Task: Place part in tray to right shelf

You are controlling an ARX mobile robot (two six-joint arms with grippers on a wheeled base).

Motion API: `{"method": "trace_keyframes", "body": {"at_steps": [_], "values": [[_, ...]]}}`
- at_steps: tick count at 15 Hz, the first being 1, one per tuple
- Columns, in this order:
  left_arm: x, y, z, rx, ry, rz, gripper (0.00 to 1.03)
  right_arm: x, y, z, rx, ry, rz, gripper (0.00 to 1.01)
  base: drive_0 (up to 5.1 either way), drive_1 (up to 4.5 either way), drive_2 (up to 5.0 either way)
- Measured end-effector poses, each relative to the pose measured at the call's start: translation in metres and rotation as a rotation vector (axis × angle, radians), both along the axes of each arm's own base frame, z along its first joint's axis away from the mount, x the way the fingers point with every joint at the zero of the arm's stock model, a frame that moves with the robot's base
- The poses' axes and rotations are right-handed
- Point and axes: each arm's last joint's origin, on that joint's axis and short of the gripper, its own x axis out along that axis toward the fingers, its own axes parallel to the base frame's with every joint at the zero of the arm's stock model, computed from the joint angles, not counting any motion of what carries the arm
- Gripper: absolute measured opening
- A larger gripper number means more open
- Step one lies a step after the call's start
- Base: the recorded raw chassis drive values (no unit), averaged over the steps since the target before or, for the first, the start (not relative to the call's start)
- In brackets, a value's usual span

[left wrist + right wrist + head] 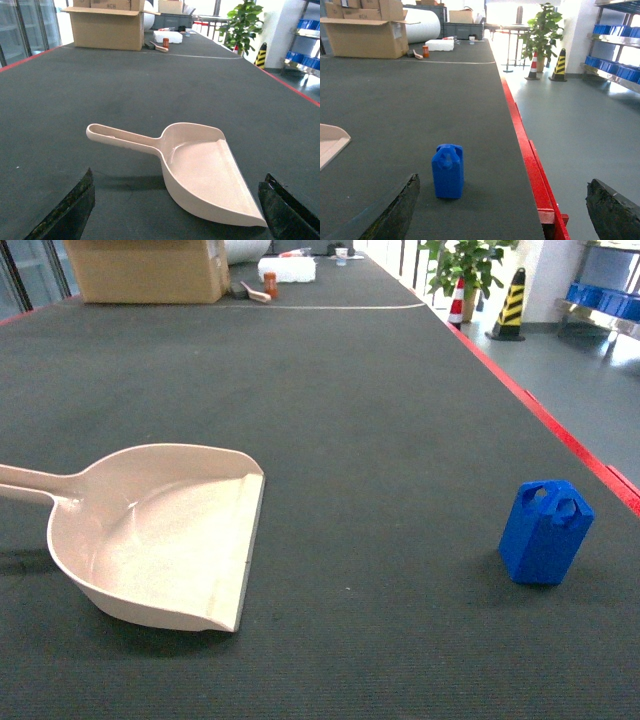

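- The left gripper (177,210) shows only in its own wrist view, as two dark fingertips at the lower corners; the jaws stand wide apart and hold nothing.
- Between and just beyond those fingertips lies the tray (200,170), flat on the dark table (100,90), handle pointing up-left and flat lip toward the lower right.
- The right gripper (507,210) is likewise spread wide in its wrist view, one fingertip at each lower corner, nothing between them.
- Ahead of it the part (448,171) stands upright on the table, nearer the left fingertip, apart from both.
- The head view shows neither gripper, but there tray and part appear together, the tray's handle cut off: the tray at left, the part at right, well apart, with bare mat between them.
- In the head view the part's two loop handles show on top; the right wrist view sees it narrow side on.
- The right wrist view catches only a corner of the tray's lip at its left edge.
- The table's red edge (530,165) runs just to the right of the part.
- At the far end of the table stand a cardboard box (150,270) and a white box (287,268), with small items nearby too small to tell.
- Beyond the table are a potted plant (542,30), a striped cone (560,65), and the right shelf (615,70) with blue crates (620,74) on it.
- Nothing lies between either gripper and the thing before it.
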Motion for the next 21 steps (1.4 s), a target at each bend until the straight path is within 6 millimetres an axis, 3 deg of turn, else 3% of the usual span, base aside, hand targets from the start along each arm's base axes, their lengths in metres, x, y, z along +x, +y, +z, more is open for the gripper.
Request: {"method": "trace_keyframes", "body": {"at_steps": [21], "values": [[0.0,0.0,0.0,0.0,0.0,0.0,0.98,0.0,0.0,0.0,0.0,0.0,0.0,0.98,0.0,0.0,0.0]]}}
